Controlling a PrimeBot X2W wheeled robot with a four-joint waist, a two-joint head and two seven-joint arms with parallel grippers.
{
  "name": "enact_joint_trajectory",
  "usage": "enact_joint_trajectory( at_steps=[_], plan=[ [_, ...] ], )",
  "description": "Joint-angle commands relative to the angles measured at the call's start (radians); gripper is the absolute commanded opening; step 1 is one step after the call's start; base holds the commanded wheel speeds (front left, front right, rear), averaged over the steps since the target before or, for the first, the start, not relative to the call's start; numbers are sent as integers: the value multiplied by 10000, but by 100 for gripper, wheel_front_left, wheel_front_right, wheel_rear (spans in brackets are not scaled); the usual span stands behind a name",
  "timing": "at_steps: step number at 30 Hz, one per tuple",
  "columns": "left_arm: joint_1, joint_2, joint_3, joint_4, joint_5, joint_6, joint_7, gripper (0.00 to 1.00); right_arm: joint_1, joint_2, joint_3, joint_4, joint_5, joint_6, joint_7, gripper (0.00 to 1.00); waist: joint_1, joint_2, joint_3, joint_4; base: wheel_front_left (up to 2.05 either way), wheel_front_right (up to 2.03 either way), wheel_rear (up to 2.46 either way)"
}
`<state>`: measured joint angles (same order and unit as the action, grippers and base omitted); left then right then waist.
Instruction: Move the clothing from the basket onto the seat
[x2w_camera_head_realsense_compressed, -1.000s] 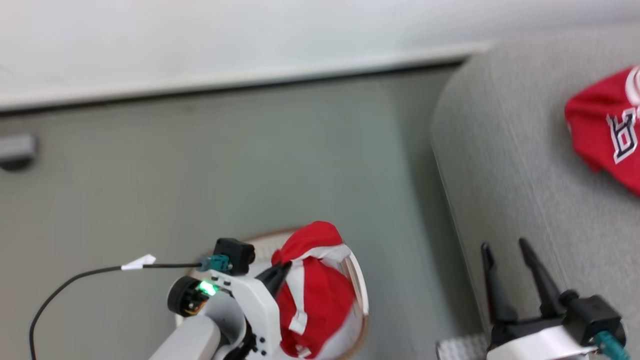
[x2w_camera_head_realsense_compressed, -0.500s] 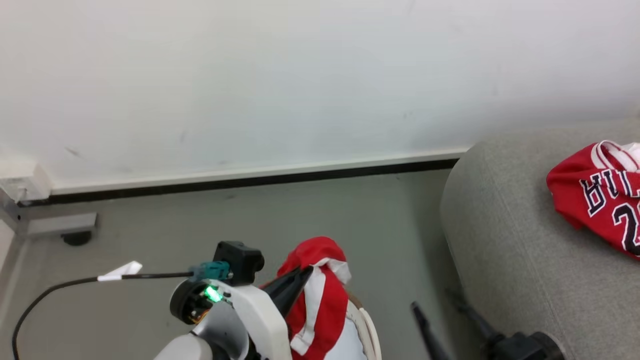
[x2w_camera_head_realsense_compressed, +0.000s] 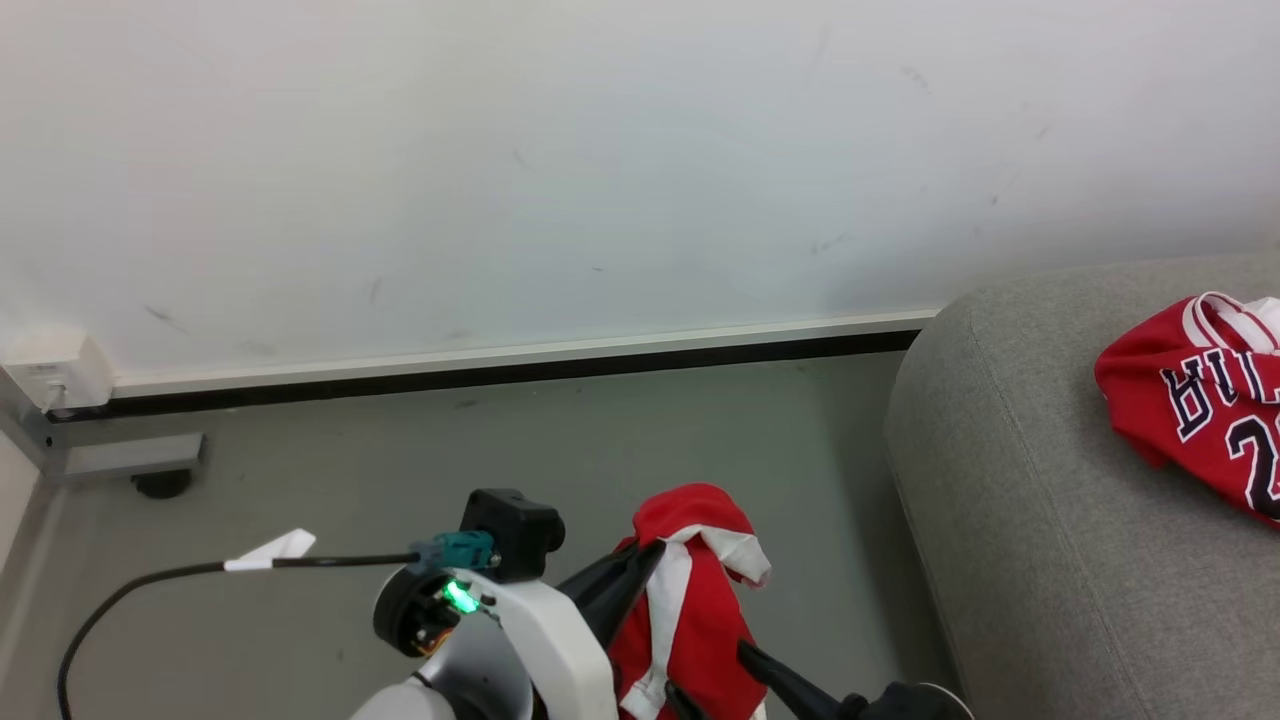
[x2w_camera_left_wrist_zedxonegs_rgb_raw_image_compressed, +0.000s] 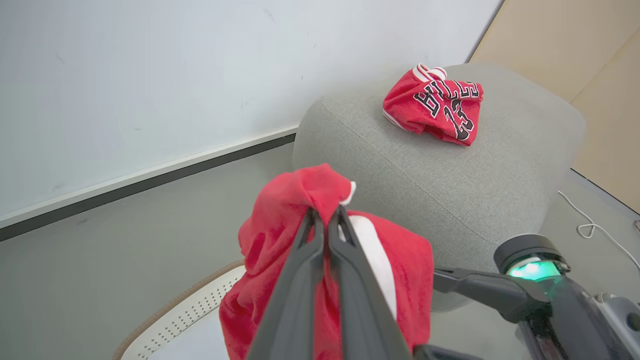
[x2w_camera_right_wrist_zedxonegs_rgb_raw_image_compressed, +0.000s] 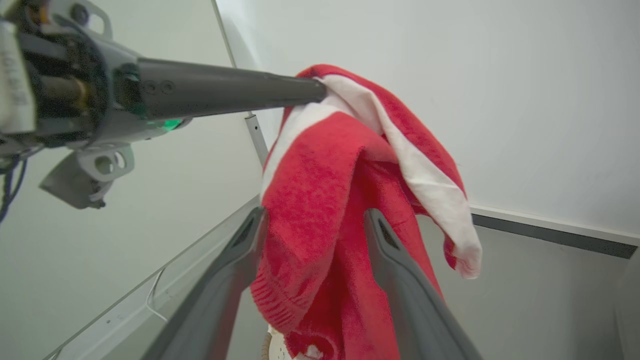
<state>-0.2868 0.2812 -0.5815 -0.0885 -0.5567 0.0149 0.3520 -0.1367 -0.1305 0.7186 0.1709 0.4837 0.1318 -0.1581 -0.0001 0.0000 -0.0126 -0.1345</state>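
Head view, left to right. Black cable with a white tag runs in from 8 o'clock to my left wrist, over the grey floor. My left pincer is at 6 o'clock, fingers pressed together, clamped on a bunched fold near the top of the red garment. The garment hangs down from the tips with its white trim stripe showing. In the left wrist view the basket sits below it at 7 o'clock, perforated wall and brown rim visible. Can't tell if the cloth's lower end reaches inside.

My right pincer is at 5 o'clock, just right of the hanging cloth, spread apart. In the right wrist view its two fingers stand either side of the garment's lower part, not clamped.

The seat is at 3 to 4 o'clock, light grey with a rounded edge. On its top, at 3 o'clock by the frame edge, lies the lettered jersey, crumpled, lettering up, well apart from the held garment. White wall spans 12 o'clock.
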Motion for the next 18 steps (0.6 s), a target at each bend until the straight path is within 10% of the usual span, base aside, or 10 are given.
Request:
enact_joint_trajectory(
  at_steps=[1,9,12,18],
  plan=[
    [-59,-20,6,-42,141,42,18,0,-253,2,125,34,48,-22,15,100,1,0,8,-3,0,0,0],
    [-175,-247,-266,-71,204,19,39,0,-1370,572,876,1633,24,-22,-174,100,1,0,32,48,0,0,0],
    [-219,-328,-344,-19,203,-3,-3,0,-1802,717,853,2395,79,-22,-439,0,1,0,49,148,0,0,0],
    [-248,-359,-310,100,292,133,-281,5,-2346,799,740,2882,399,-22,-931,0,1,0,95,322,0,0,0]
  ],
)
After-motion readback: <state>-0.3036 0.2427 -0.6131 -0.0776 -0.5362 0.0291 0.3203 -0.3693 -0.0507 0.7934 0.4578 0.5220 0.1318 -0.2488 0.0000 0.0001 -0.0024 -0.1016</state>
